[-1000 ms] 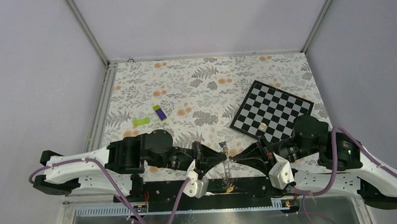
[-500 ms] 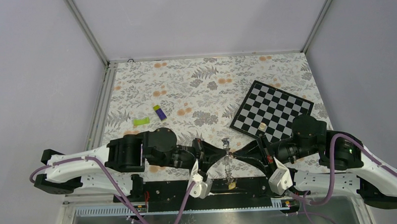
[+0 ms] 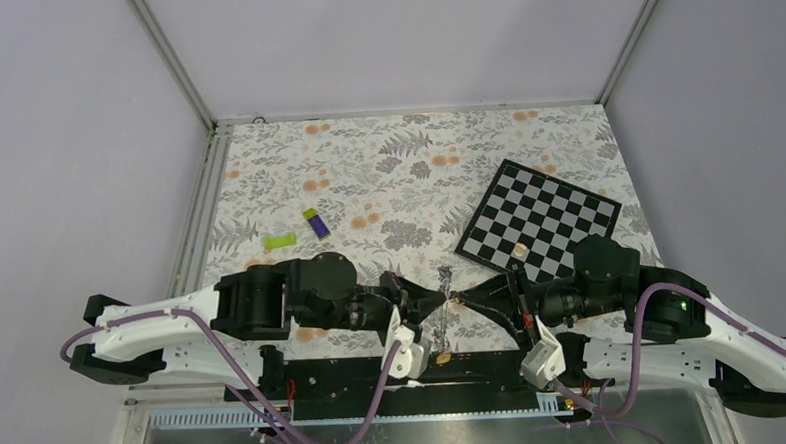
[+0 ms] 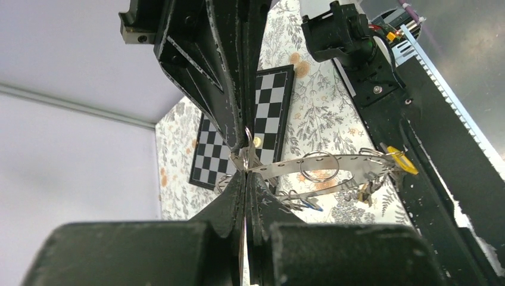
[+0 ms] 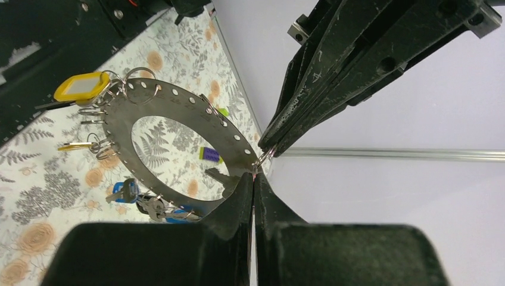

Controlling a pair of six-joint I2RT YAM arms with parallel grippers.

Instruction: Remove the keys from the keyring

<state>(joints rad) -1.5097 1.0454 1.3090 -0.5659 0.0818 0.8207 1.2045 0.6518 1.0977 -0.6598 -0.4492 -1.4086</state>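
The keyring [image 5: 233,140], a wide flat grey band with holes along its rim, hangs between my two grippers near the table's front edge [image 3: 442,325]. Keys dangle from it: a yellow tag [image 5: 82,87] [image 4: 402,162] [image 3: 442,358], blue-headed keys [image 5: 125,190] [image 4: 309,205] and plain silver ones. My left gripper [image 4: 245,173] [image 3: 441,298] is shut on a small split ring [image 4: 243,156] at the band's edge. Tip to tip against it, my right gripper [image 5: 255,176] [image 3: 458,297] is shut on the same small split ring [image 5: 261,159].
A black-and-white chessboard [image 3: 537,218] lies at the right, with a small pale piece [image 3: 520,248] on it. A purple block [image 3: 317,223] and a green one [image 3: 280,241] lie at the left. The black base rail [image 3: 475,367] runs just below the hanging keys.
Both fingertips have stayed pinched together and edged slightly away from the bases. The hanging keyring has swung, its yellow tag shifting left and up.
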